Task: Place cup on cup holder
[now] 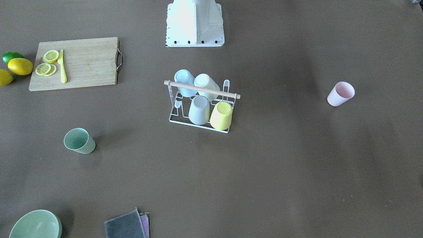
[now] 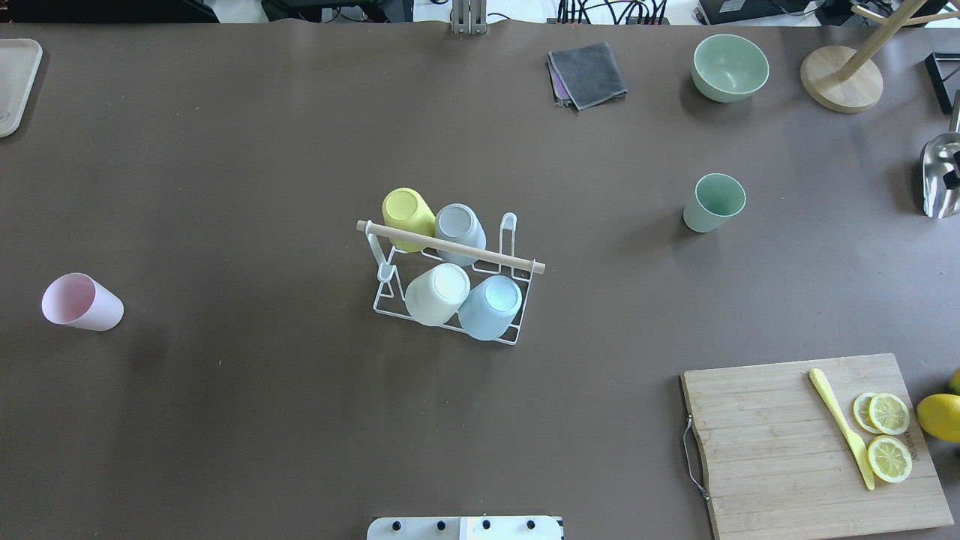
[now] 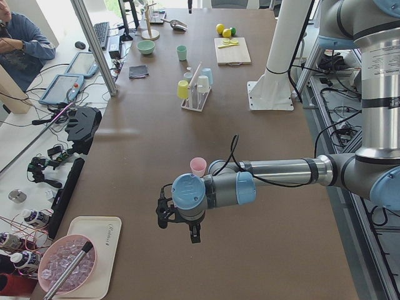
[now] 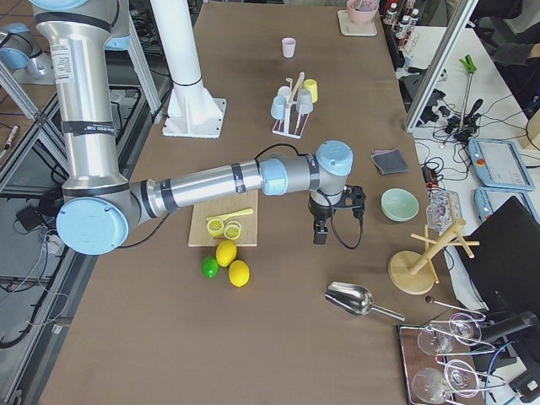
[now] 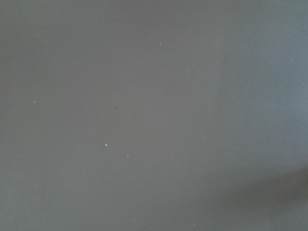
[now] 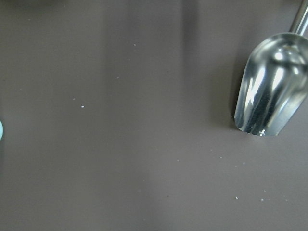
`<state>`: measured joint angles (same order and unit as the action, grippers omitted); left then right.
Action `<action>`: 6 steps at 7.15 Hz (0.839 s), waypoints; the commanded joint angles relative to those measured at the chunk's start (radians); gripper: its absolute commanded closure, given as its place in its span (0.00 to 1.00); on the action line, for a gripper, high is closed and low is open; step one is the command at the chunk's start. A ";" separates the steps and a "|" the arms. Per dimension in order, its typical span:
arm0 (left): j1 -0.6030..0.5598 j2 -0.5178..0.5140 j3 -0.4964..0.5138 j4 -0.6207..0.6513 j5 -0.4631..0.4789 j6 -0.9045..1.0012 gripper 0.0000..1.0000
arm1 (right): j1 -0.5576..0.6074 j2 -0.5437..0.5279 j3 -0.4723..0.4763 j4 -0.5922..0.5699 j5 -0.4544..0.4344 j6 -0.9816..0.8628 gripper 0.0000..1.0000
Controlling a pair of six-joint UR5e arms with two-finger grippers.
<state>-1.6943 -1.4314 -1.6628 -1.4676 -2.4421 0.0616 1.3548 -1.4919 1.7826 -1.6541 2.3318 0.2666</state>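
Closest to the front-facing camera sit a green bowl (image 1: 35,225) and a folded grey cloth (image 1: 127,226), at the near edge of the brown counter (image 1: 264,165). Mid-counter stands the cup holder (image 1: 201,89), a white wire rack with a wooden rod across its top. Four cups sit upside down on its prongs: blue (image 1: 184,82), cream (image 1: 206,85), grey (image 1: 199,110) and yellow (image 1: 221,115). Two loose cups stand upright, well apart from the rack: a pink cup (image 1: 340,94) on the robot's left side and a green cup (image 1: 79,141) on its right.

A cutting board (image 1: 82,62) carries lemon slices (image 1: 46,63) and a yellow knife (image 1: 62,67), with whole lemons (image 1: 19,66) and a lime (image 1: 11,57) just beside it.

The left tool (image 3: 194,234) points down over the counter near the pink cup, touching nothing. The right tool (image 4: 320,239) hangs between the board and the bowl; its wrist camera shows a metal scoop (image 6: 272,86). Both tools appear only in the side views. The right one's fingers are wide apart; the left one is too small to judge, so I cannot tell whether its fingers are apart or together.
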 commanded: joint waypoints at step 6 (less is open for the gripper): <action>0.072 -0.102 -0.025 0.016 0.169 -0.009 0.01 | -0.301 0.162 0.112 -0.015 -0.026 0.211 0.00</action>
<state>-1.6698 -1.4982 -1.6890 -1.4539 -2.2963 0.0531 1.0885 -1.3749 1.9156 -1.6588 2.3154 0.4815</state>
